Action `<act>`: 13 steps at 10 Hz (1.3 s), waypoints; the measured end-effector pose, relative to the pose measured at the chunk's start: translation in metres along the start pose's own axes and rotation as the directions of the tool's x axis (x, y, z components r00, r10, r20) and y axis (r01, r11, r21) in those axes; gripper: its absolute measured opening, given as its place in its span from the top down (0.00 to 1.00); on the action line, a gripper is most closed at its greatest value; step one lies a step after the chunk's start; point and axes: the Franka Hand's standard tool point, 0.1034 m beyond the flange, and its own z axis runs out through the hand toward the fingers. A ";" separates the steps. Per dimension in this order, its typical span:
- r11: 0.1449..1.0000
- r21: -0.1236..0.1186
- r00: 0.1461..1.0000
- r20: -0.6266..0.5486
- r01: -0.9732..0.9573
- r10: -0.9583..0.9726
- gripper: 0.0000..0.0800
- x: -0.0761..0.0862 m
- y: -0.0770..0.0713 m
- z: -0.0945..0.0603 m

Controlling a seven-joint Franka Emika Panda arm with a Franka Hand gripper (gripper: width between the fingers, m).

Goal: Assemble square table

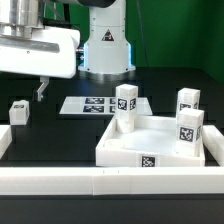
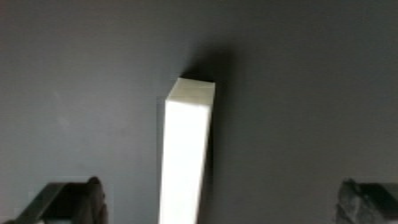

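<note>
The gripper (image 1: 40, 92) hangs wide open over the dark table (image 1: 60, 125), holding nothing. In the wrist view a white leg (image 2: 187, 150) lies between its spread fingers (image 2: 68, 200). The tabletop (image 1: 150, 148) sits near the front rail (image 1: 60, 180) with three legs standing upright on it. Another leg (image 1: 19, 110) lies at the exterior view's left, beside the marker board (image 1: 95, 104).
</note>
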 end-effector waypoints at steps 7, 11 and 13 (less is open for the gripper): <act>0.987 0.027 0.985 0.069 0.157 -0.158 0.19 -0.036 0.018 0.012; 0.981 0.135 0.947 0.272 0.137 -0.170 0.19 -0.038 0.007 0.024; 0.989 0.131 0.923 0.370 0.065 -0.109 0.19 -0.045 0.014 0.030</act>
